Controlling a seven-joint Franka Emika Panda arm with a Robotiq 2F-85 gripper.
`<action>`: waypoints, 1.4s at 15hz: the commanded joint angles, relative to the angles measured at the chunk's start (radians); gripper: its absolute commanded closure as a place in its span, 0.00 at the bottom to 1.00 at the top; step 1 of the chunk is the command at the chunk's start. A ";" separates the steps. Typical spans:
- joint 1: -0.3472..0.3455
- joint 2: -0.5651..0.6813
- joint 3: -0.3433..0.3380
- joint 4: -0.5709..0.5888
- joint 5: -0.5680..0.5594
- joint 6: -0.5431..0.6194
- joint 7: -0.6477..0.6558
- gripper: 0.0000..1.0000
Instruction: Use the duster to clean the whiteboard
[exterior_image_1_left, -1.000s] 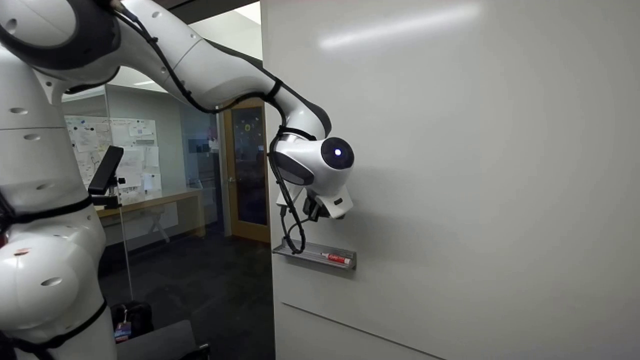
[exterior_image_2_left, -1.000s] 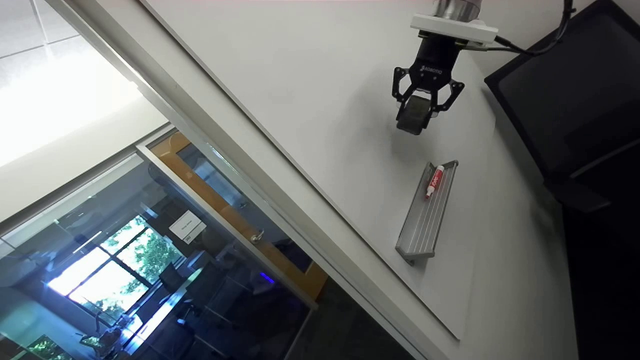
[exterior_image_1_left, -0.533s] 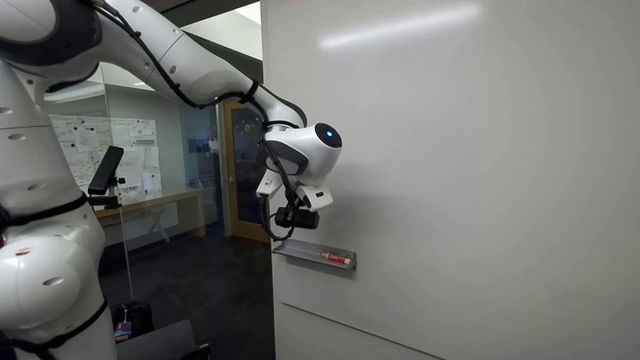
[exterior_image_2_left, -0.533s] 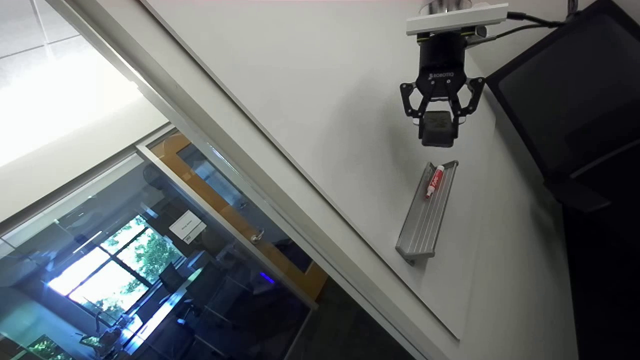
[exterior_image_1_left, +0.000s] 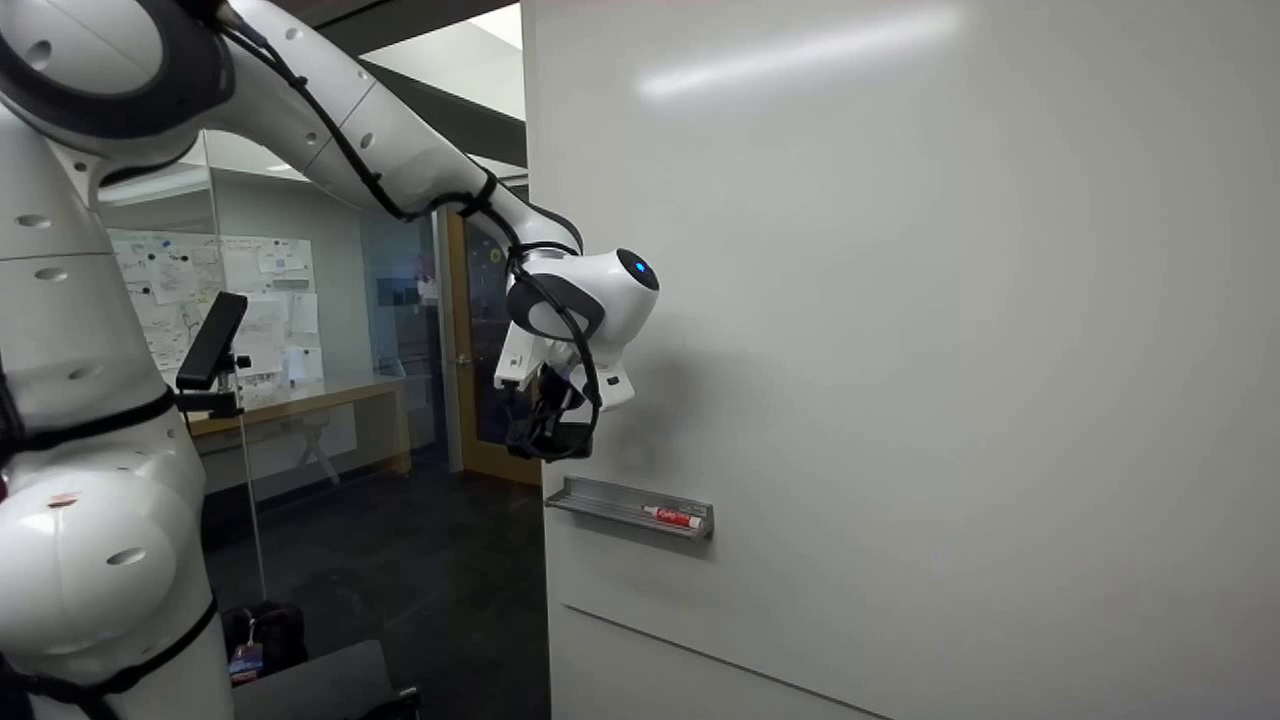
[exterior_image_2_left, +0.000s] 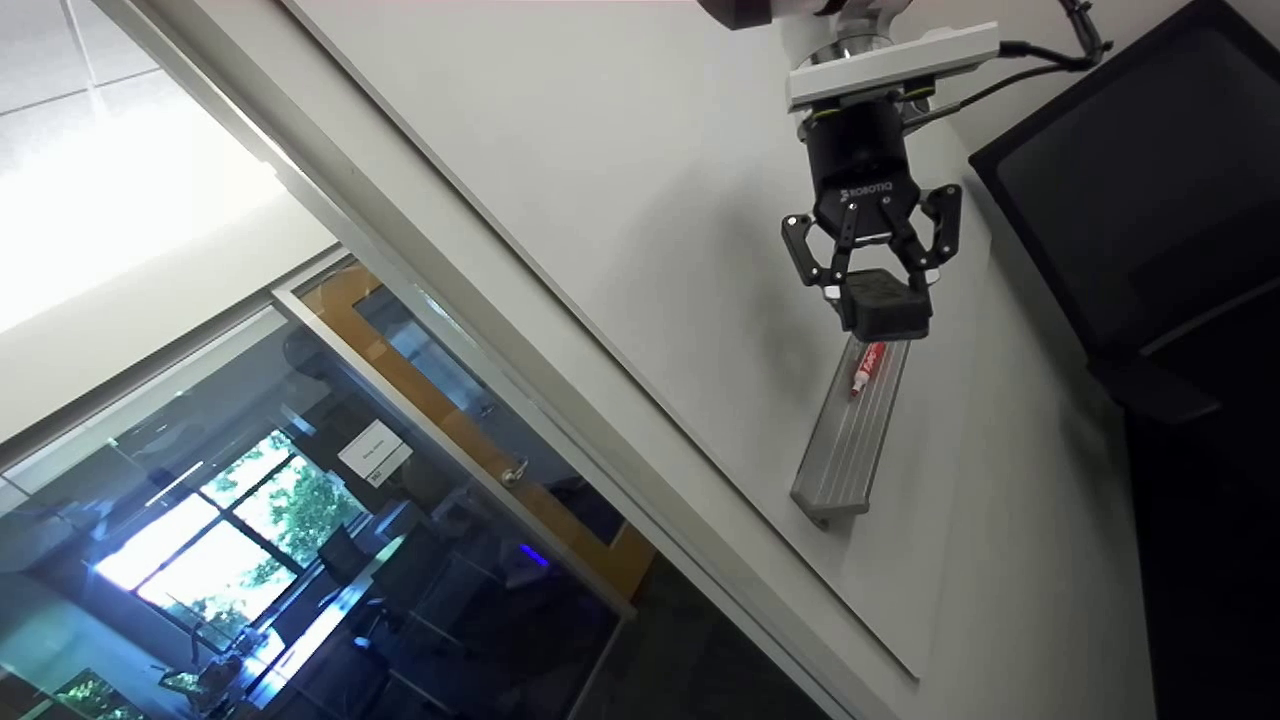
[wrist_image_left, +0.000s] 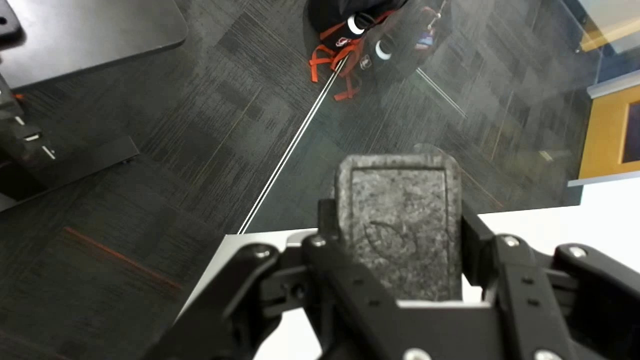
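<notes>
While the whiteboard (exterior_image_1_left: 900, 360) towers over everything, here's the gripper (exterior_image_2_left: 884, 302), pinching the duster (wrist_image_left: 400, 225), which seems out of contact with the surface: lining-up time, I'd judge, and next it needs lowering onto the tray, then letting go!

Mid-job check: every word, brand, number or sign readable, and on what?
"ROBOTIQ": black two-fingered claw.
Possibly "EXPO", blurred: red-and-white plastic marker.
Embossed mark, unreadable: dark grey rectangular duster.
Too small or blurred: white rectangular sign, white paper sheets, labels on black fabric bag.
</notes>
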 joint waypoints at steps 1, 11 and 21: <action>0.008 0.008 0.005 0.008 -0.002 0.012 0.003 0.43; 0.031 0.076 0.032 0.049 -0.006 0.083 0.079 0.68; 0.079 0.200 0.063 0.085 -0.075 0.262 0.286 0.68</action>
